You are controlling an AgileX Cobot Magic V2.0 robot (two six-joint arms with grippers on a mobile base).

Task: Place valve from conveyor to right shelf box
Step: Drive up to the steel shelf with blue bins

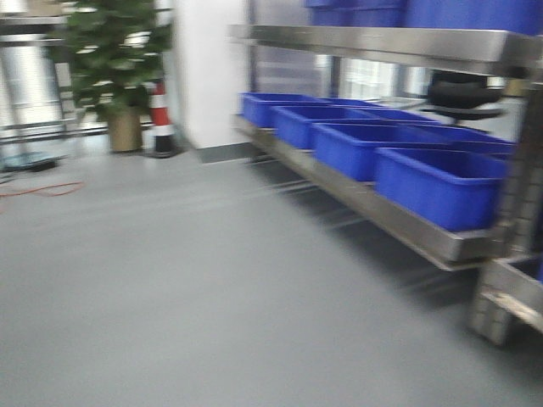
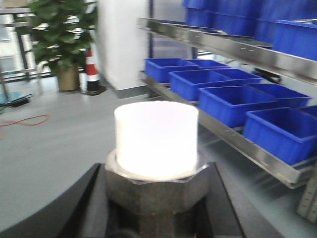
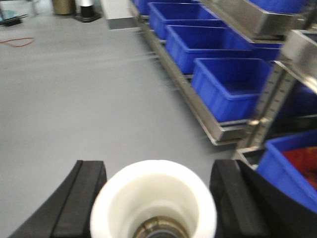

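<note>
Right up against the lens in the left wrist view we've got the small silvery metal valve (image 2: 156, 144), white plastic cap on top and hex body below. The left gripper (image 2: 156, 208) is clenched on that hex body, so it's riding in the air over the floor. The right gripper (image 3: 153, 213) carries an other valve (image 3: 153, 191), seen from the open end of its white cap. The cap hides the contact points, so we're only fairly sure it's grasped, but there's nothing except floor under it.

Our take on doing this step well:
- keep both grips firm while the base rolls (everything's smeared, so we reckon it's moving)
- square up to the steel shelf (image 1: 386, 216) on the right
- come in over a box rim, staying under the upper rail
- lower the part inside a blue plastic box (image 1: 441, 182) before letting go

We can't tell which box is the target.

The room has a smooth grey floor (image 1: 170, 280). At the far left are a potted green plant (image 1: 114, 51), a red-and-white traffic cone (image 1: 161, 119) and an orange cable (image 1: 42, 188).
</note>
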